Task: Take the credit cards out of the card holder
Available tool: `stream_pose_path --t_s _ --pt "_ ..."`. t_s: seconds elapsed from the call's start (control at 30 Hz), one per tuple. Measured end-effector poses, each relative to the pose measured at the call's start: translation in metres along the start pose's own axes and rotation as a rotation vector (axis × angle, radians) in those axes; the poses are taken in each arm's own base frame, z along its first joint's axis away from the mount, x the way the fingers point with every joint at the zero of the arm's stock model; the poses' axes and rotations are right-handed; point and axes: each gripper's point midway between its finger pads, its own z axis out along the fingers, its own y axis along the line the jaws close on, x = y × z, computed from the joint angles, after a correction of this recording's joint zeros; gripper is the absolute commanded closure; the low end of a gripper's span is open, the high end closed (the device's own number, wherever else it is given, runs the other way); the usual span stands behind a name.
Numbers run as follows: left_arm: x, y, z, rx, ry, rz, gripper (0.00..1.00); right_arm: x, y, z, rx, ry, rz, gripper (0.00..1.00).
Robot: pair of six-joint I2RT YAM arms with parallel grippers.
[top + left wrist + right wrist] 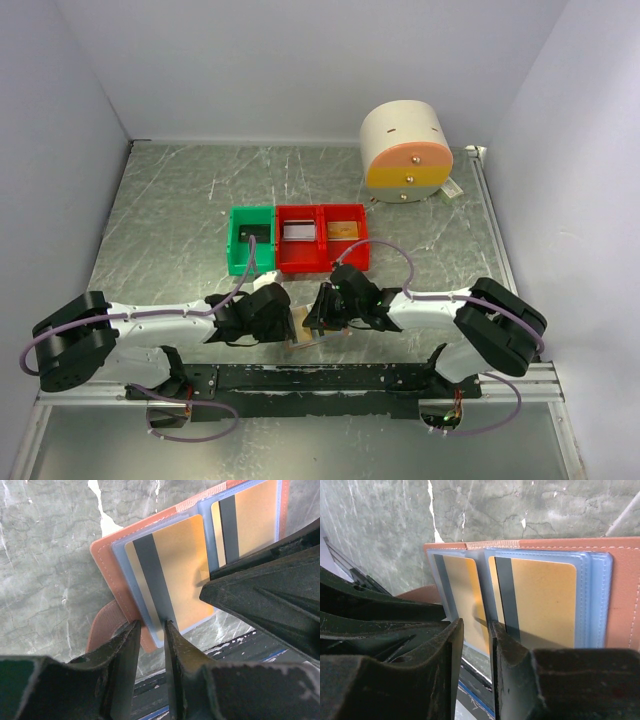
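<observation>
- Lying open at the near edge of the bench (180, 220), the card holder (102, 555) sat between both arms
- Two gold credit cards (185, 565) with dark stripes sat in its pale sleeves
- Narrow, the left end effector (150, 630) straddled a sleeve's lower edge
- Narrow too, the right end effector (476, 630) straddled the middle fold; whether it gripped cannot be told
</observation>
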Motion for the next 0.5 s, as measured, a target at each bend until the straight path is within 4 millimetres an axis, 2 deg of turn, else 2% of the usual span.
stream_pose_path --t_s 0.23,0.5 --pt "0.0002 0.0008 0.0002 -0.002 -0.001 -0.001 0.69 -0.0023 -0.0001 0.0004 0.001 -0.006 0.016 0.74" --pt "0.0008 0.0031 0.0020 -0.012 0.002 -0.002 0.73 -0.0002 -0.0018 0.0045 -0.015 0.001 0.023 0.88"
